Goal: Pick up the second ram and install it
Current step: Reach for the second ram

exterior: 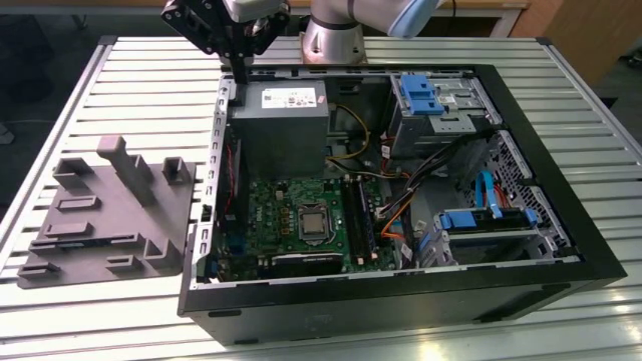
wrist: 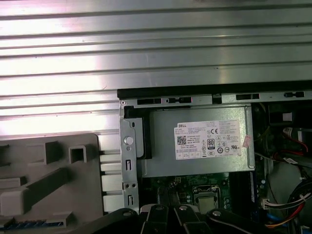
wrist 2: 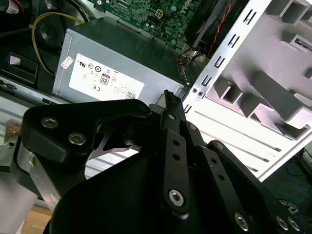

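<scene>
Over the rim of 1 open case (exterior: 401, 289) hangs 1 pincer (exterior: 240, 75).

We see a silver table of ribbed aluminium slats (exterior: 90, 331) spreading across most of the exterior view. Its long grooves run from the exterior view's left to its right. Light from above glares off the metal in pale bands, and in both wrist views we find the slats washed almost white. Beyond the table's far edge we make out a brown wooden panel (exterior: 592, 34) at the exterior view's right. A dark floor (exterior: 40, 45) lies at its left.
</scene>
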Robot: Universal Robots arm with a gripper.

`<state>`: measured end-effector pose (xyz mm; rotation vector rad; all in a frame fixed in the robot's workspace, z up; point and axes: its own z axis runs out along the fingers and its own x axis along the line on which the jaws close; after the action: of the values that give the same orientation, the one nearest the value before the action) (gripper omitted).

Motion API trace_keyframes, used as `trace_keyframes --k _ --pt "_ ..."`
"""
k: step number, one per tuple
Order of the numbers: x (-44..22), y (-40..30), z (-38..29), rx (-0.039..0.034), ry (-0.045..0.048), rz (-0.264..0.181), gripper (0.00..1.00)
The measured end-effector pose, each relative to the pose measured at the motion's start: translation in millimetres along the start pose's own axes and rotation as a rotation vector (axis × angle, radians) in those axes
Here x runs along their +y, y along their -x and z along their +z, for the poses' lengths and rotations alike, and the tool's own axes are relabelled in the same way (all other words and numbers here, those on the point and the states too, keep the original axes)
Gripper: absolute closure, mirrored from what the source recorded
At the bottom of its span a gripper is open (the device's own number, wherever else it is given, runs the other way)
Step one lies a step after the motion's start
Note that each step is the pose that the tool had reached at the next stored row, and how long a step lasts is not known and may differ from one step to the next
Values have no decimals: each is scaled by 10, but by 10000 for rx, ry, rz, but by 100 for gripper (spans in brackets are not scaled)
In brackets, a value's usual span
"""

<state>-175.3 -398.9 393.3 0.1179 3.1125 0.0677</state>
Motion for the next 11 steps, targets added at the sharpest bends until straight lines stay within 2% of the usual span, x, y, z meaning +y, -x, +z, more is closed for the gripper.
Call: trace_keyframes --k 11 --pt "-3 -42 -1 0 0 1 89"
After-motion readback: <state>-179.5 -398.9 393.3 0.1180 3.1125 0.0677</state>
